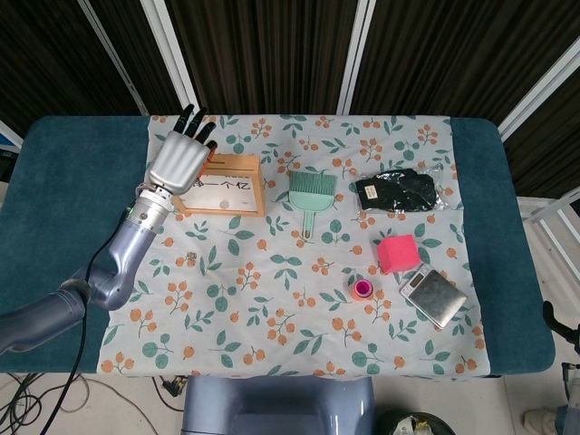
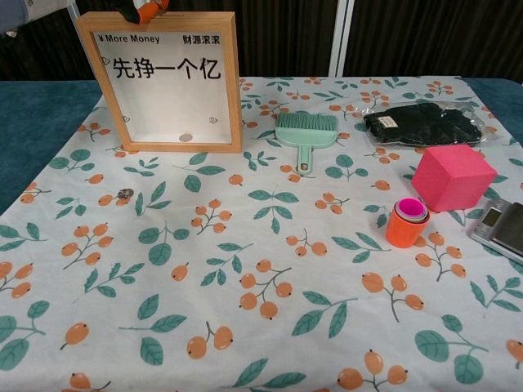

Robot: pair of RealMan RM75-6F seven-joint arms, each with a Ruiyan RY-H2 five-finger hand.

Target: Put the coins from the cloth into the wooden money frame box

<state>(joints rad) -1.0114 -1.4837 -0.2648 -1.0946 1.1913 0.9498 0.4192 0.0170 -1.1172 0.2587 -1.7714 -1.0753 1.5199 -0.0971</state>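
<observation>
A: From the head view, the left robot hand (image 1: 179, 159) sits over the top edge of the wooden money frame box (image 1: 221, 187), near the far left corner of the cloth (image 1: 299, 299). Fingers are stretched, dark tips pointing to the far edge of the table (image 1: 63, 181).

B: The chest view shows only its fingertips (image 2: 139, 10) peeking above the frame's top rail, orange and black. Whether they pinch anything, I cannot tell.

A: And the right robot hand?

B: Only the head view shows part of it, at the right edge.

A: What the chest view adds: the frame's front pane, with one coin inside (image 2: 186, 138) lying at the bottom. From above that is just a small speck.

B: One loose coin (image 2: 124, 193) lies on the cloth, in front of the frame toward the left edge. The head view shows it too, just right of the forearm.

A: Other containers: the orange cup stack (image 2: 407, 221) toward the right edge, a pink cup nested inside it, just beside the pink cube (image 2: 452, 177).
</observation>
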